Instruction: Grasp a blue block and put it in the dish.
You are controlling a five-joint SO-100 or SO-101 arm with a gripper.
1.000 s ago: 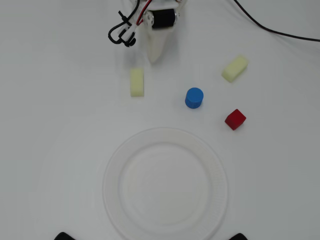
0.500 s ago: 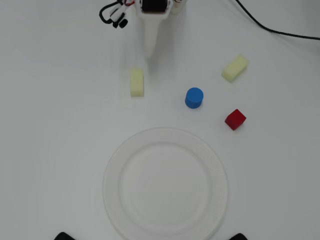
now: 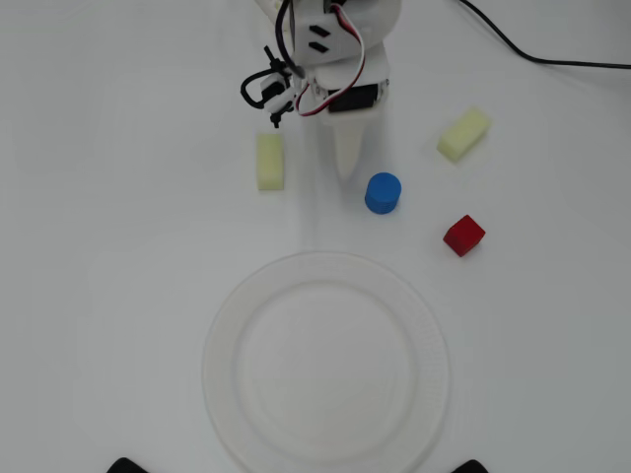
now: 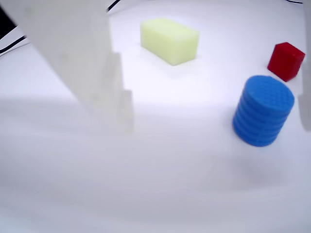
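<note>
The blue block (image 3: pixel 383 192) is seen upright on the tabletop (image 3: pixel 118 197), above the dish (image 3: pixel 325 360) in the overhead view and just right of the gripper (image 3: pixel 347 163), which is partly open.

The arm (image 3: pixel 330 39) enters the overhead view from the top edge, near the middle, and reaches downward in the picture. Its body is white, with a dark servo block at the wrist and red, white and black wires that loop on the left side of it. The gripper (image 3: pixel 347 169) is at the end of the arm, and there it shows as one white pointed finger (image 3: pixel 349 148) that narrows to a tip. In the wrist view a white finger (image 4: pixel 82 63) comes from the upper left corner, blurred, with a stepped inner edge. The jaws are partly open.
</note>
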